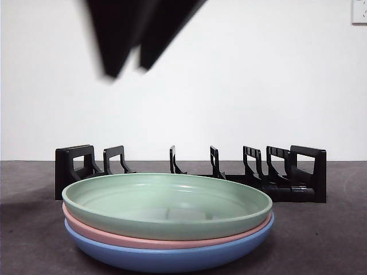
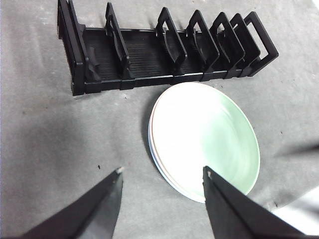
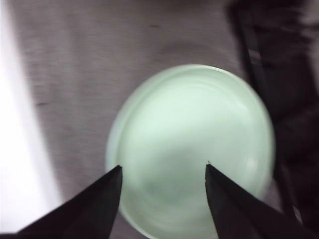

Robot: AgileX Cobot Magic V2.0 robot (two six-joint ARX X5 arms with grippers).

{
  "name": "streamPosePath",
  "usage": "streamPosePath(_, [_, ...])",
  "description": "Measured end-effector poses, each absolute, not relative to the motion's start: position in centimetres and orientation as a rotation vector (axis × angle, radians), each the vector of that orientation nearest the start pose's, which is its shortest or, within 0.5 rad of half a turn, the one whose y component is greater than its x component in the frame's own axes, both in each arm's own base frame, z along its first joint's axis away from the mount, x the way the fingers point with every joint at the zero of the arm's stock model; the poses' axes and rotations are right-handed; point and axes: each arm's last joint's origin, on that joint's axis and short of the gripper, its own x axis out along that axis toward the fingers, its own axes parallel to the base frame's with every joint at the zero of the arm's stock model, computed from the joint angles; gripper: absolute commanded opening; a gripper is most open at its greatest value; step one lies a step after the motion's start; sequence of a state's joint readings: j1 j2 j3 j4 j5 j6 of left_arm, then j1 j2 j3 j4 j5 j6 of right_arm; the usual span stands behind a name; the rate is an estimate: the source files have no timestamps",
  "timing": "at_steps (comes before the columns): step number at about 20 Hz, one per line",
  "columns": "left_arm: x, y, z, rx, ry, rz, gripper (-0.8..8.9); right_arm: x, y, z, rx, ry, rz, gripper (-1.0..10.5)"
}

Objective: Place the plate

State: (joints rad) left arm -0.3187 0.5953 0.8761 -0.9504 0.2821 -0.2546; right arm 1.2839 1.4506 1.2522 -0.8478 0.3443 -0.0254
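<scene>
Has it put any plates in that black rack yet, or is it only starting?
Only starting. The rack holds no plates; green plate, pink plate and blue plate lie stacked before it. The right gripper hangs open above the stack; the left gripper is open, holding nothing.

Three plates in one stack, a green plate [image 1: 166, 200] uppermost, a pink plate [image 1: 160, 239] beneath it and a blue plate [image 1: 169, 258] lowest, on one dark table [image 1: 321, 240]; one black slotted rack [image 1: 252, 177] behind; two grippers, left gripper [image 2: 162, 172] and right gripper [image 3: 163, 167].
</scene>
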Motion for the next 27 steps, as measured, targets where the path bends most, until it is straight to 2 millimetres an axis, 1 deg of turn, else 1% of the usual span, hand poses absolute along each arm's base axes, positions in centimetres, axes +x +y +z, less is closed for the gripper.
streamPosePath(2, [8.8, -3.7, 31.8, -0.225, 0.749, -0.488, 2.5, 11.4, 24.6, 31.2, -0.727, 0.739, 0.766, 2.6])
streamPosePath(5, [8.8, -3.7, 31.8, -0.22, 0.742, -0.475, 2.5, 15.3, 19.7, 33.5, -0.546, 0.746, 0.625, 2.6])
streamPosePath(7, [9.1, -3.6, 32.0, -0.206, 0.705, -0.435, 2.5, 17.6, 16.1, 34.9, -0.398, 0.729, 0.553, 2.6])
streamPosePath(9, [9.4, -3.6, 32.4, -0.194, 0.638, -0.386, 2.5, 19.7, 12.9, 36.1, -0.252, 0.669, 0.493, 2.7])
streamPosePath(11, [9.7, -3.7, 32.9, -0.198, 0.583, -0.389, 2.48, 21.2, 10.5, 37.1, -0.152, 0.596, 0.464, 2.7])
streamPosePath(12, [9.8, -3.7, 33.0, -0.2, 0.564, -0.392, 2.23, 21.6, 9.7, 37.2, -0.128, 0.582, 0.451, 2.3])
streamPosePath(13, [9.9, -3.7, 33.2, -0.2, 0.548, -0.395, 0.42, 21.8, 9.3, 37.2, -0.118, 0.591, 0.446, 0.5])
streamPosePath(14, [9.9, -3.7, 33.2, -0.2, 0.542, -0.396, 0.14, 21.8, 9.1, 37.1, -0.111, 0.604, 0.448, 0.3])
streamPosePath(25, [9.8, -3.7, 33.1, -0.199, 0.554, -0.395, 0.07, 21.7, 9.4, 37.1, -0.107, 0.599, 0.472, 0.2])
streamPosePath(27, [9.9, -3.7, 33.1, -0.183, 0.529, -0.399, 0.07, 21.7, 9.4, 37.1, -0.105, 0.599, 0.471, 0.2])
